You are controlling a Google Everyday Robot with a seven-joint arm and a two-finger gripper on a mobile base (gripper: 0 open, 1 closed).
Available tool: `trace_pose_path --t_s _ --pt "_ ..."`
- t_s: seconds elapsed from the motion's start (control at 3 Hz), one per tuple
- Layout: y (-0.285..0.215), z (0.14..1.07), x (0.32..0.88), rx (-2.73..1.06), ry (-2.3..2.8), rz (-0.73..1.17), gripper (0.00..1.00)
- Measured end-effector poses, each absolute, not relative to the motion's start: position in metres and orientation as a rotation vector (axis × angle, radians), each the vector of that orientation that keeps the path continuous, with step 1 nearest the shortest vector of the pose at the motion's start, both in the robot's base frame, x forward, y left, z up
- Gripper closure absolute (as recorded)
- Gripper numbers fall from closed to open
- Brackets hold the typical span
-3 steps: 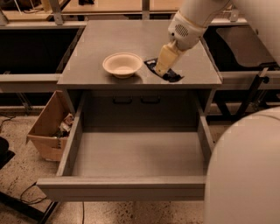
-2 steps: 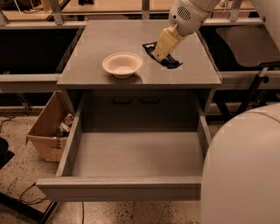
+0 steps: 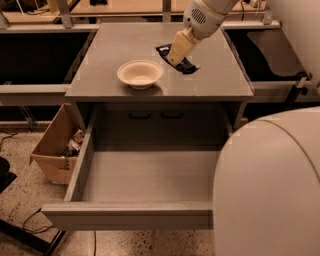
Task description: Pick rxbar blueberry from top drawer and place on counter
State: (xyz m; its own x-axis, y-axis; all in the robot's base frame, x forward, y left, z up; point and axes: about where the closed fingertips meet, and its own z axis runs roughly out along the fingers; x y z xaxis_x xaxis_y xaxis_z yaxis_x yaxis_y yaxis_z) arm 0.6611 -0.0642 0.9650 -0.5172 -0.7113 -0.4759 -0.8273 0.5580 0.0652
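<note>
The rxbar blueberry (image 3: 188,66) is held above the counter (image 3: 110,50), right of centre, dark-wrapped and partly covered by my gripper. My gripper (image 3: 177,53) hangs from the cream arm coming in from the upper right, its tip at the bar. It is shut on the bar. The top drawer (image 3: 130,215) is pulled fully out below the counter and its grey floor shows nothing in it.
A cream bowl (image 3: 140,74) stands on the counter just left of the bar. A brown cardboard box (image 3: 54,145) with clutter sits on the floor at the left. My white body (image 3: 270,185) fills the lower right. Wooden benches (image 3: 125,7) run behind.
The gripper has stayed shut on the bar, while both have drifted up and a little left in the view. The drawer stays open and the bowl has not moved.
</note>
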Motion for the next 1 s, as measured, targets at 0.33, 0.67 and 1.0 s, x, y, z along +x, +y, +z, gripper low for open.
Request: trace_pose_path --t_s 0.33,0.67,1.0 --pt "-0.041 0.966 0.712 -1.221 2.307 0.355 1.00" --pt "-0.020 0.979 0.758 -1.121 2.218 0.302 1.00" --pt "-0.002 0.981 0.801 -0.993 2.155 0.271 1.00"
